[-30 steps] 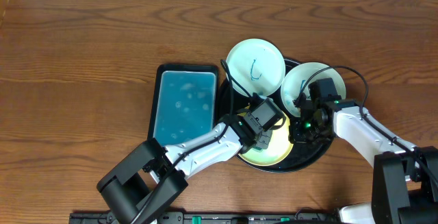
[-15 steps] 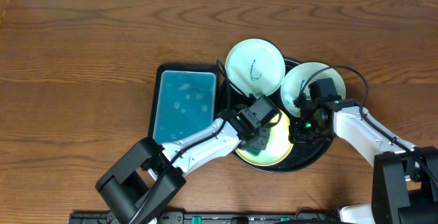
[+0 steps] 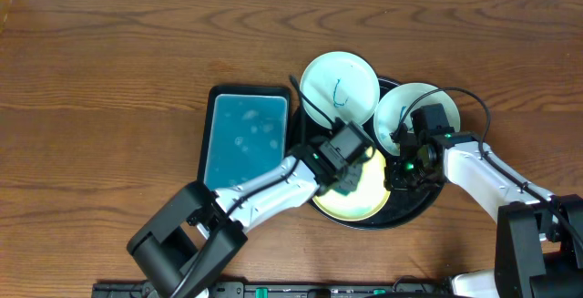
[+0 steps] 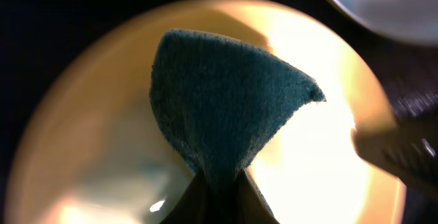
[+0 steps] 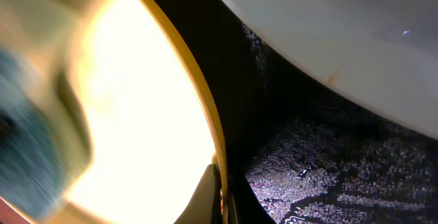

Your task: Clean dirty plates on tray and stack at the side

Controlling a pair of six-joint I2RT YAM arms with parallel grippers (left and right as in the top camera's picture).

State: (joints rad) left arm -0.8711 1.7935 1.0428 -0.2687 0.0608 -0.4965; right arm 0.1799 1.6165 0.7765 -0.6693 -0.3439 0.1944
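White arms (image 3: 273, 190), black joints (image 3: 187, 230), looping cables (image 3: 475, 100)

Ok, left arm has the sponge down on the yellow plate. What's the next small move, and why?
Probably sweep the sponge toward the lower-left of the yellow plate, as the left wrist view frames it. The left gripper holds the sponge on the plate, a faint greenish smear seems to lie there, and the right gripper clamps the rim to steady it.

Left gripper (image 4: 217, 195) and right gripper (image 5: 218, 191) both clamped.
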